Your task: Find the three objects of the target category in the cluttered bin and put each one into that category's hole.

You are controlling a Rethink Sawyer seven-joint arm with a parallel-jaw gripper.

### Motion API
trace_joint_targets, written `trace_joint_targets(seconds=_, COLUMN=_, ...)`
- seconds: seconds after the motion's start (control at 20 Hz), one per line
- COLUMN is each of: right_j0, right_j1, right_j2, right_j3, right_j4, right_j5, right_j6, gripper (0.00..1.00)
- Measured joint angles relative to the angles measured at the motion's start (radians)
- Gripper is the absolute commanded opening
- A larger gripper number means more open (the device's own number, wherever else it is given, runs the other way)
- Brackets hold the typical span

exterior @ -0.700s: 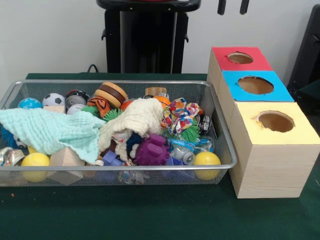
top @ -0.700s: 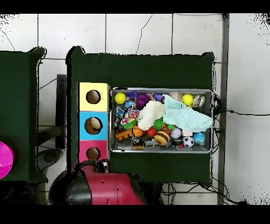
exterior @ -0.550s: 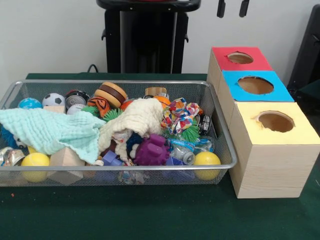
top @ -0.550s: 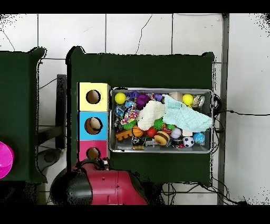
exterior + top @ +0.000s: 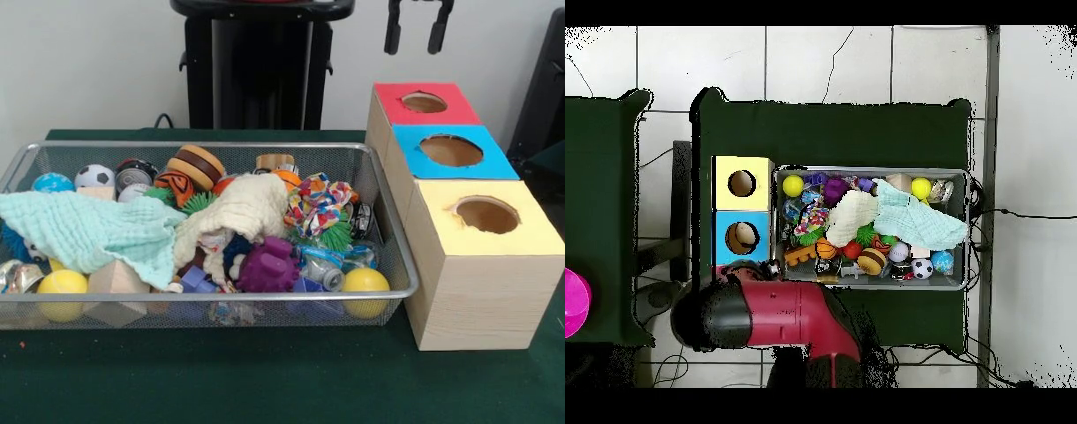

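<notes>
two gripper [image 5: 415,31] fingers apart, empty (above red box [image 5: 424,102]); clear air over bin [image 5: 388,291] rim.

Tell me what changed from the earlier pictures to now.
The end effector came lower into the front view, above the red-topped box, fingers apart and empty. Overhead, the arm swung over that box and covers it. The mesh bin and its contents stayed put.
</notes>
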Motion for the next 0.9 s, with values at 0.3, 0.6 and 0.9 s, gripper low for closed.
trace_joint_targets(seconds=0.3, right_j0=-0.053, right_j1=0.030, right_j2=0.000, right_j3=-0.085, right_j4=-0.003, right_j5=0.000, right_j6=0.000, gripper=1.00)
trace_joint_targets(seconds=0.6, right_j0=-0.121, right_j1=0.065, right_j2=0.000, right_j3=-0.170, right_j4=-0.042, right_j5=0.000, right_j6=0.000, gripper=1.00)
trace_joint_targets(seconds=0.9, right_j0=-0.165, right_j1=0.117, right_j2=0.001, right_j3=-0.246, right_j4=-0.077, right_j5=0.000, right_j6=0.000, gripper=1.00)
